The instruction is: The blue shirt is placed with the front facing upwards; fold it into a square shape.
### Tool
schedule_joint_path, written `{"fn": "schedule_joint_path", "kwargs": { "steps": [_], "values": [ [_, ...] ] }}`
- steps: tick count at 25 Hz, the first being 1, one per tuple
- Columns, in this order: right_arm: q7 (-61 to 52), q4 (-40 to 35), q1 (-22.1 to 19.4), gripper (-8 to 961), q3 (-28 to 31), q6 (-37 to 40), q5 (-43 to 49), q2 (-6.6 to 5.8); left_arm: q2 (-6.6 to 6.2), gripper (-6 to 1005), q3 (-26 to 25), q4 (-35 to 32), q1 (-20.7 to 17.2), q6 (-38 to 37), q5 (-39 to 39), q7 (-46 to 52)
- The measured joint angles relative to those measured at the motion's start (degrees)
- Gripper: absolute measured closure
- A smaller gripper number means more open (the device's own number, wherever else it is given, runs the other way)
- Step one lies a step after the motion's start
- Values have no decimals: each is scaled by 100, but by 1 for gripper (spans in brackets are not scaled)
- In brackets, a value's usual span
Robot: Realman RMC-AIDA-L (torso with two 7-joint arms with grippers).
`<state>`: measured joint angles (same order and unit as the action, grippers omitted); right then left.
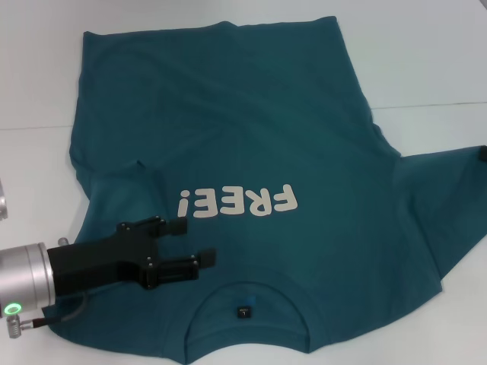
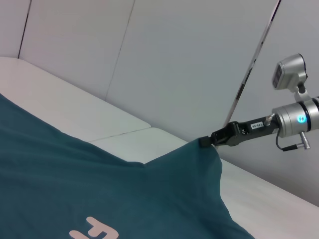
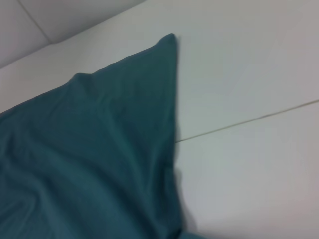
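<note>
The blue shirt (image 1: 251, 144) lies front-up across the white table (image 1: 426, 53), collar nearest the robot. The left gripper (image 1: 188, 242) hovers released above its chest; the right gripper (image 2: 205, 142) pinches the far sleeve tip.

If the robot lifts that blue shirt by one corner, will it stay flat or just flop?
Probably flop: where the right gripper pinches a sleeve, the shirt rises to a peak and drapes away. It looks light, since one pinch holds that peak up. Pushed, it would likely bunch; it already shows wrinkles near the left gripper.
</note>
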<state>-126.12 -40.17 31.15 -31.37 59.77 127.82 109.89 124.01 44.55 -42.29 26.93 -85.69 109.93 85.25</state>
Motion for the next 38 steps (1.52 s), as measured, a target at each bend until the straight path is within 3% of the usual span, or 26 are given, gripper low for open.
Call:
{"fn": "schedule_joint_path", "kwargs": {
  "steps": [10,16,24,30,38],
  "values": [
    [197,0,335,952,-204,157,-1,60,0,124,-12,12,5,0,0,32],
    [201,37,615,951,-493,64,5,157,-7,125,-15,12,5,29,1,42],
    [203,86,962,950,-1077,-270,11,477,-8,124,-17,-4,14,41,1,50],
    [210,41,1024,778,-1306,-281,15,590,-13,124,-17,-4,14,48,19,54],
    [144,18,807,609,-1302,-353,15,536,-17,124,-17,1,14,53,19,53]
  ]
}}
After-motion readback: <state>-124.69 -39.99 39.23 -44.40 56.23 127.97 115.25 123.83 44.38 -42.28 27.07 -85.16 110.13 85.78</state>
